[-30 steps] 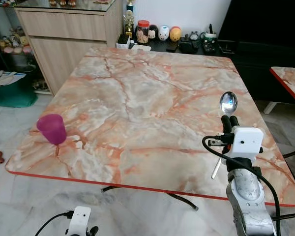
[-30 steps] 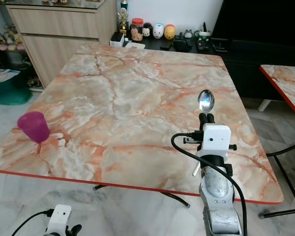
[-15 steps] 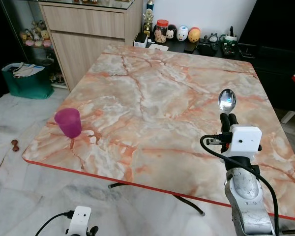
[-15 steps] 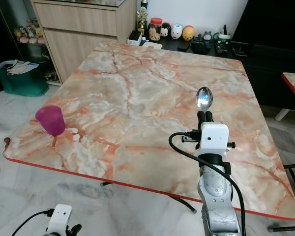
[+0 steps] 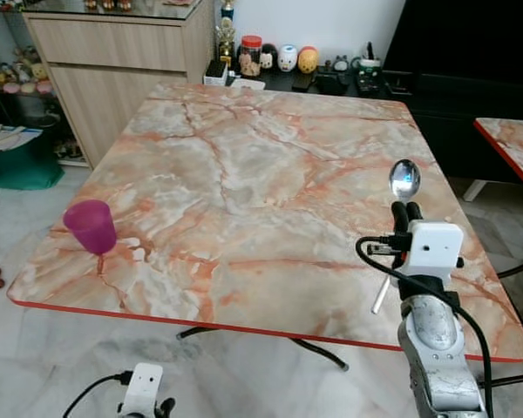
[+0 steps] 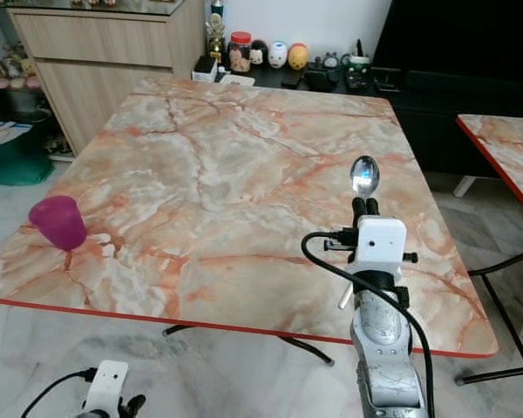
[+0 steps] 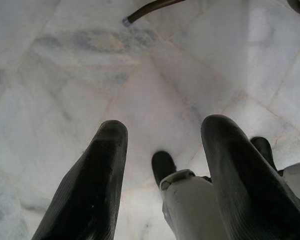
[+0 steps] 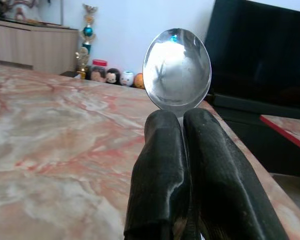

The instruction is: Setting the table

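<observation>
Marble veined in pink and orange covers the table (image 5: pixel 244 174), which has a red edge and stands on a pale tiled floor (image 7: pixel 65 75). Above its right part the right gripper (image 5: pixel 407 212) holds a metal spoon (image 5: pixel 404 179) upright: the two black fingers (image 8: pixel 162 165) are pressed together on the neck of the spoon, so that the shiny bowl stands just past the fingertips, pointing up and away from the robot, while the handle runs back down under the white wrist block and its end sticks out below, over the table near the front edge. In the right wrist view the bowl sits directly on top of the closed fingertips, touching them. A magenta cup (image 5: pixel 91 226) stands upright near the front left corner of the table, well apart from the spoon. The left gripper (image 7: pixel 160 135) hangs low beside the robot, over the floor, with its fingers spread and nothing between them. Beyond the far edge of the table, a dark low shelf carries a jar (image 5: pixel 251 53) and small round figurines (image 5: pixel 296 58), with a wooden cabinet (image 5: pixel 113 61) to the left. A second table (image 5: pixel 510 148) of the same marble shows at the right.
</observation>
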Available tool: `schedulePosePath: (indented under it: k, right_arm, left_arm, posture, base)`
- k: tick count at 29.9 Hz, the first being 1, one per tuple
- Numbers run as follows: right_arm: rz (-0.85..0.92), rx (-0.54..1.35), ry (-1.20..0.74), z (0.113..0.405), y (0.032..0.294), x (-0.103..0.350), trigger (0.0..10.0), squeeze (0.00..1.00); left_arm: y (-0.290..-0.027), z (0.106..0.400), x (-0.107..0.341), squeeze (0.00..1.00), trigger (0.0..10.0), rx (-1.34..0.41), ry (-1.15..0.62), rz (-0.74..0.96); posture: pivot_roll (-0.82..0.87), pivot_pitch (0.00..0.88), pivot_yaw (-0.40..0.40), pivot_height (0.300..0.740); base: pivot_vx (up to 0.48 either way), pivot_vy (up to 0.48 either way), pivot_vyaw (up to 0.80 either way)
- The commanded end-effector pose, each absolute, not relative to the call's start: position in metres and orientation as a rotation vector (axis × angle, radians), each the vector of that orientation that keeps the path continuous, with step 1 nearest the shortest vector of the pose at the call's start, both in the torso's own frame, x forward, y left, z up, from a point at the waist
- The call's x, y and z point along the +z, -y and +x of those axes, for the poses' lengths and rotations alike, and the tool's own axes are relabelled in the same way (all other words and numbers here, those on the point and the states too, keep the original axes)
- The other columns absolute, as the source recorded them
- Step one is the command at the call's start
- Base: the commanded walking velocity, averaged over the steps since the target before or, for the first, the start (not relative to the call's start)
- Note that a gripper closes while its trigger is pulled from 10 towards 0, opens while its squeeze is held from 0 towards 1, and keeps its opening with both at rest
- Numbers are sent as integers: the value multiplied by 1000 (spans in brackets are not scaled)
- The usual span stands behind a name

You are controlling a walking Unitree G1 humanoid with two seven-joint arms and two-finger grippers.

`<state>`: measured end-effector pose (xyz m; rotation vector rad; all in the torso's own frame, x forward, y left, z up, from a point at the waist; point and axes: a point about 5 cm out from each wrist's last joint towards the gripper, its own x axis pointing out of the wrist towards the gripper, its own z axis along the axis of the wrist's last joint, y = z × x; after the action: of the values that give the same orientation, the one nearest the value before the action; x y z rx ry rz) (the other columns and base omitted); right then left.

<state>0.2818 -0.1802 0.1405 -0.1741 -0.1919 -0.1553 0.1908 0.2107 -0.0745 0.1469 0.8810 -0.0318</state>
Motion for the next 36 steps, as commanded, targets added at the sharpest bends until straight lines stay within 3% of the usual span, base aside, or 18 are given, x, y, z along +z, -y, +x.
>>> schedulePosePath:
  k: [1, 13, 20, 36]
  right_arm:
    - [-177, -165, 215, 284, 182, 145, 10000, 0]
    - [-159, -166, 207, 286, 181, 143, 10000, 0]
    - [-156, -154, 220, 287, 179, 144, 10000, 0]
    - [-161, -140, 225, 288, 175, 144, 10000, 0]
  left_arm:
    - [-208, 187, -77, 0, 10000, -40, -896, 151]
    - [-207, 187, -77, 0, 10000, -43, -892, 149]
    - [-207, 191, -75, 0, 10000, -48, -881, 151]
    - [-205, 192, -75, 0, 10000, -61, -875, 156]
  posture:
    - [5, 0, -58, 740]
    - [3, 0, -57, 740]
    - [7, 0, -53, 740]
    - [7, 0, -49, 740]
  base:
    - [0, -240, 0]
    - [0, -160, 0]
    - [0, -240, -663]
    - [0, -165, 0]
